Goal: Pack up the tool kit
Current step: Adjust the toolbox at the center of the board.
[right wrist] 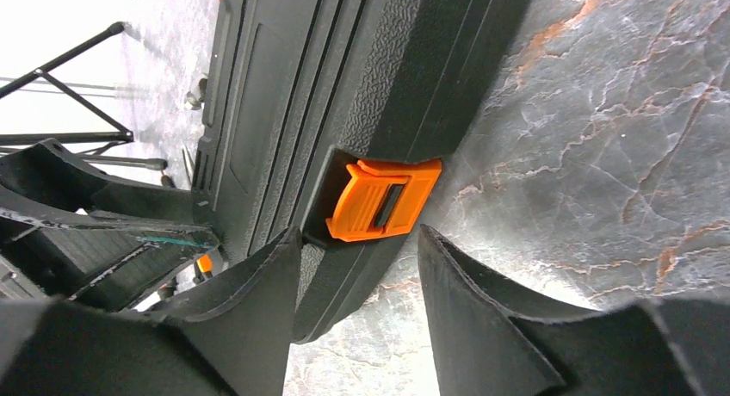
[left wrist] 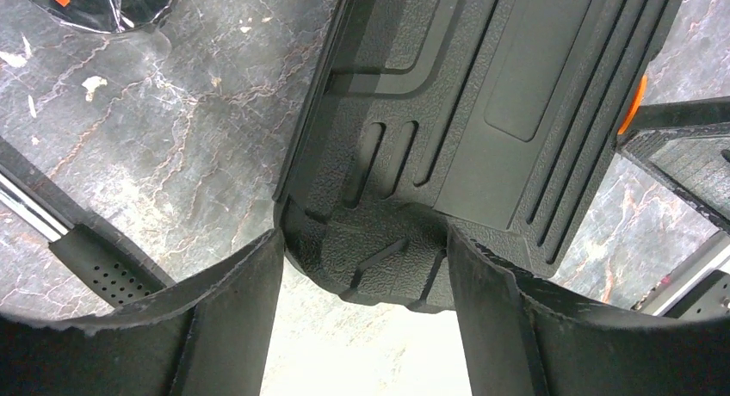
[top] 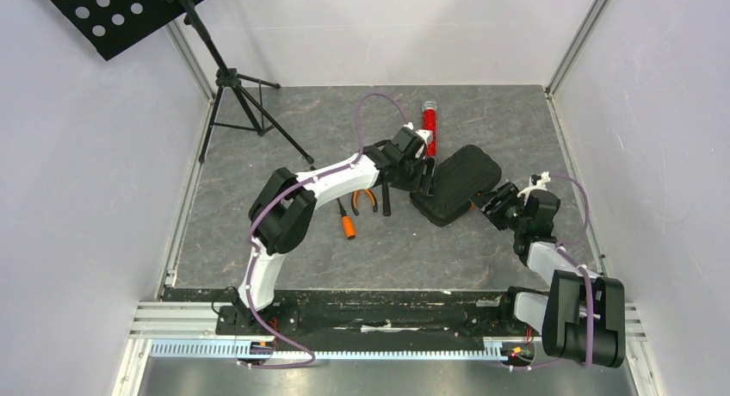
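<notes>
The black ribbed tool kit case [top: 456,182] lies closed on the mat, and its orange latch [right wrist: 383,198] faces my right gripper. My left gripper [top: 422,174] is open at the case's left end; in the left wrist view [left wrist: 364,241] a corner of the case [left wrist: 482,112] sits between its fingers. My right gripper [top: 485,202] is open, and in the right wrist view [right wrist: 360,237] it straddles the case's edge just below the latch. Orange-handled pliers [top: 366,200] and an orange-and-black screwdriver [top: 346,222] lie on the mat left of the case, under my left arm.
A red cylindrical tube [top: 428,125] lies just behind the case. A black tripod stand [top: 237,90] stands at the back left. Metal rails and white walls border the grey mat [top: 284,258].
</notes>
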